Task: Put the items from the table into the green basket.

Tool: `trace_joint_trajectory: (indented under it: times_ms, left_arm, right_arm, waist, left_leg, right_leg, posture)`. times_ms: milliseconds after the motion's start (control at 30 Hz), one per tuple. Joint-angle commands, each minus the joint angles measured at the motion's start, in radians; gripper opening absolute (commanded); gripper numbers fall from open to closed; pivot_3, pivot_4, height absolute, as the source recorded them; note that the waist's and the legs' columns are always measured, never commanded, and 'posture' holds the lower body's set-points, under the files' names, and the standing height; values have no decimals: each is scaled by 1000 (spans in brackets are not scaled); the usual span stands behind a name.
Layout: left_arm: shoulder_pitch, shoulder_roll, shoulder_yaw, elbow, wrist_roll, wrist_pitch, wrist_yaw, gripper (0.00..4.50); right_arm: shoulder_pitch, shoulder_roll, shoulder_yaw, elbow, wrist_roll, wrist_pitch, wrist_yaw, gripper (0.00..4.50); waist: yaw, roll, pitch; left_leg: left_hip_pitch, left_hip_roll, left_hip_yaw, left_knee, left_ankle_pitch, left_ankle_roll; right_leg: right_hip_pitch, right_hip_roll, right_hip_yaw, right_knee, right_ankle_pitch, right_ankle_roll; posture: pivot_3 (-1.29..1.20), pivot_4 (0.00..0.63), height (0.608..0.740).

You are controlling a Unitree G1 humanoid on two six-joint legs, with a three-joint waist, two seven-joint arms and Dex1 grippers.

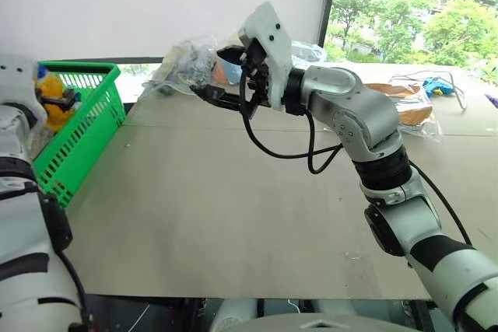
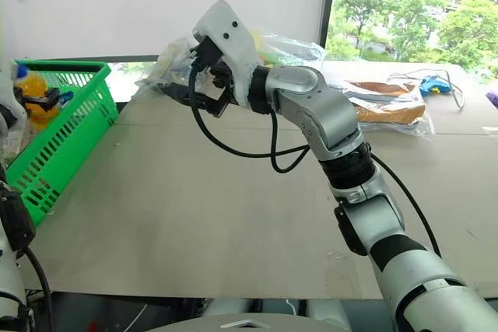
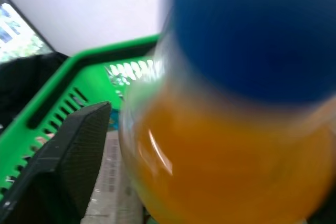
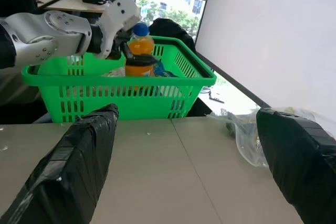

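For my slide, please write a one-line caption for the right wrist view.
Left hand lets go of the orange bottle in the green basket; right hand waits open above the table.

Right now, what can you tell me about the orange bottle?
The bottle is small and clear, full of orange drink, with a round blue cap. It stands upright between the fingers of the left gripper, over the inside of the green basket, its lower part below the rim. The fingers are opening to let it go.
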Motion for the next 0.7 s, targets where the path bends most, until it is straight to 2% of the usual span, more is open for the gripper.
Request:
trace_joint_trajectory:
  times_ms: [33,267,367,467,633,700]
  left_arm:
    - [-41,33,8,-38,8,-75,57,4469]
    - [-45,-4,22,-95,-30,-128,6,4469]
    - [0,-78,46,-225,-123,-67,-147,4469]
    - [167,-170,49,-536,-236,55,-283,4469]
    - [403,-287,68,-987,-375,281,-288,4469]
    - [502,-314,48,-1191,-475,437,-317,4469]
  right_arm:
    - [-19,5,-23,-26,6,-23,4,4500]
    - [-16,10,-23,-22,4,-29,6,4500]
    - [-6,5,-25,-23,1,-29,3,4500]
    - [8,1,-26,-28,-3,-28,-5,4500]
    - [48,-15,-28,-61,-11,-18,-26,4500]
    - [103,-52,-39,-99,-18,-11,-36,4500]
  waist:
    - [4,0,0]
    - [7,0,0]
    - [8,0,0]
    - [6,2,-1]
    - [-27,2,-1]
    - [-31,2,-1]
  left_leg:
    - [0,0,0,0,0,0]
    - [0,-1,0,1,0,0]
    - [0,0,0,1,0,0]
    - [0,-1,0,1,0,0]
    - [0,0,2,1,1,-2]
    - [0,1,2,0,1,-2]
  right_leg:
    - [0,0,0,0,0,0]
    - [0,0,0,0,0,0]
    - [0,0,-1,0,0,0]
    - [2,-1,1,0,0,0]
    - [1,-1,3,0,0,0]
    - [0,0,3,0,0,-1]
  posture:
    - [109,0,740]
    - [112,0,740]
    - [109,0,740]
    - [100,0,740]
    - [86,0,740]
    - [84,0,740]
